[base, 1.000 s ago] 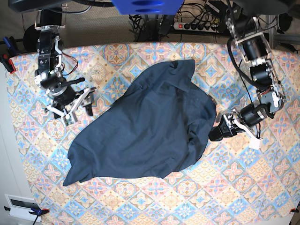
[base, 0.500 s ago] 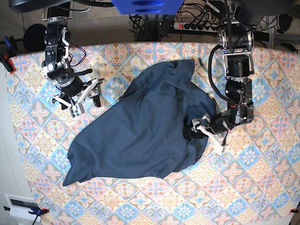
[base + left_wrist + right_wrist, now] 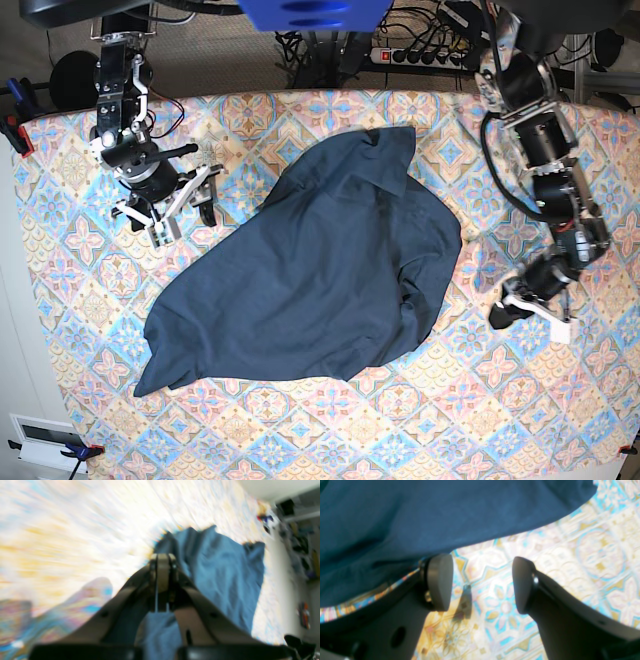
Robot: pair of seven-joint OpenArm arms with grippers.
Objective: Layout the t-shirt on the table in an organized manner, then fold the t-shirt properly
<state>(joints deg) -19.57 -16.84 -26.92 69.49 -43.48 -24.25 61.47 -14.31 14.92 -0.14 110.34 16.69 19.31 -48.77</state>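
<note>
T-shirt [image 3: 310, 270] first: dark navy, sprawled in a loose, crumpled heap across the middle of the table [image 3: 560, 410], running diagonally from a pointed corner low on the base view's left up to a bunched fold near the far edge. Nearest to us on that view's right, the left gripper [image 3: 503, 312] sits over bare patterned cloth, well apart from the shirt's rounded right edge, and its jaws are pressed together. The left wrist view backs that up: the two pads [image 3: 162, 572] meet with no gap, though the picture is badly smeared and I can't make out any cloth between them; blue fabric spreads beyond and to the side of the tips. Across the table, on the base view's left, the right gripper [image 3: 170, 205] stands with its fingers spread wide, just beside the shirt's upper left slope but not touching it. From the right wrist camera, the two dark fingers [image 3: 440, 580] are clearly apart with flowered tiles showing between them, and the navy hem hangs across the top of the picture just past the fingertips. Farther back, beyond the table's far edge, a power strip [image 3: 420, 55] and a tangle of cables [image 3: 310, 45] lie on the floor.
</note>
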